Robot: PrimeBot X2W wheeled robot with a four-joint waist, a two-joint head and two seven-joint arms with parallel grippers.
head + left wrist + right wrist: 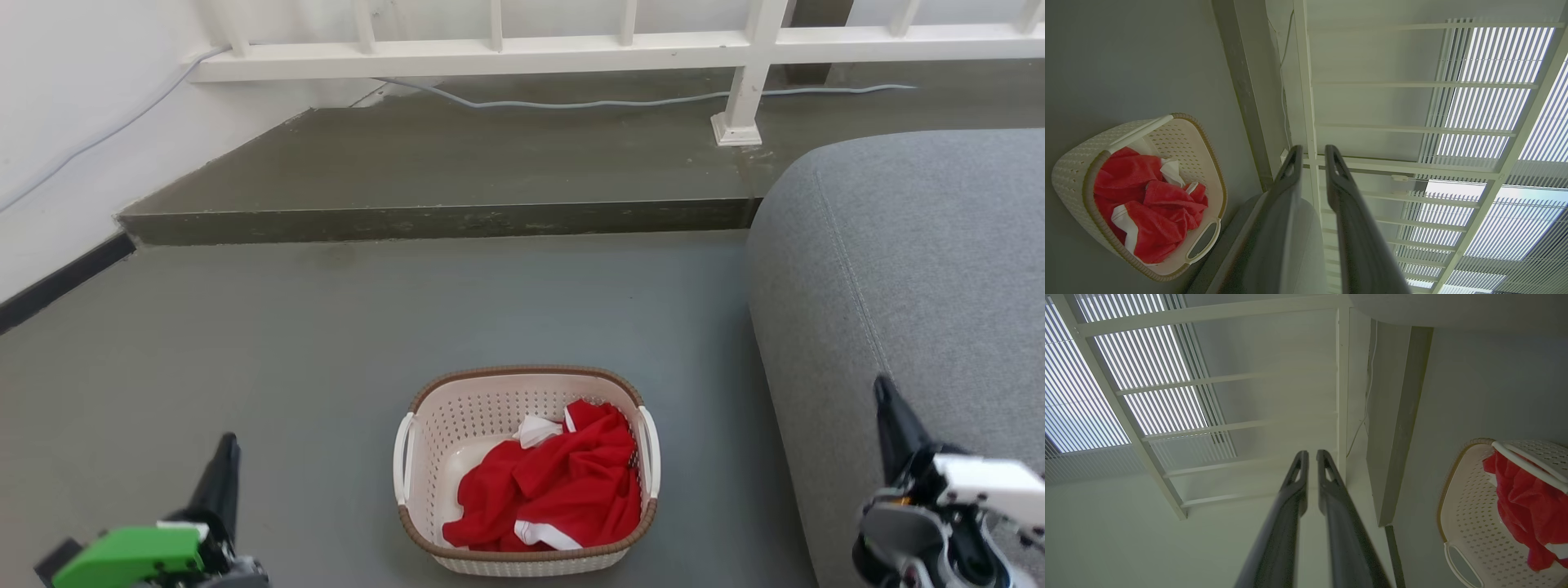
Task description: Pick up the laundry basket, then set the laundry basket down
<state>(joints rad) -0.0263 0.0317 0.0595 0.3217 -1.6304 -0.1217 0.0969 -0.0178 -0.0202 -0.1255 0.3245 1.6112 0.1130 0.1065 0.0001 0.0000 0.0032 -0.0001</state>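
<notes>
On the grey floor (245,343) straight ahead of me sits the laundry basket (490,412), upright, cream with perforated walls and a brown woven-look rim. A crumpled red garment (563,482) with white trim lies inside it, heaped toward my right. A white handle (402,457) arches over each short side. I am not touching it: my left jaws hover low to its left and my right jaws low to its right, both well apart from it. My left fingers (1355,228) stand slightly spread with a narrow gap and nothing between them. My right fingers (1280,522) are almost pressed together, only a sliver showing, and also empty. A grey sofa (898,261) stands near the basket's right side, not touching it. Behind it runs a raised dark step (441,163), with a grey cable (571,104) trailing along it under a white railing (490,57).
</notes>
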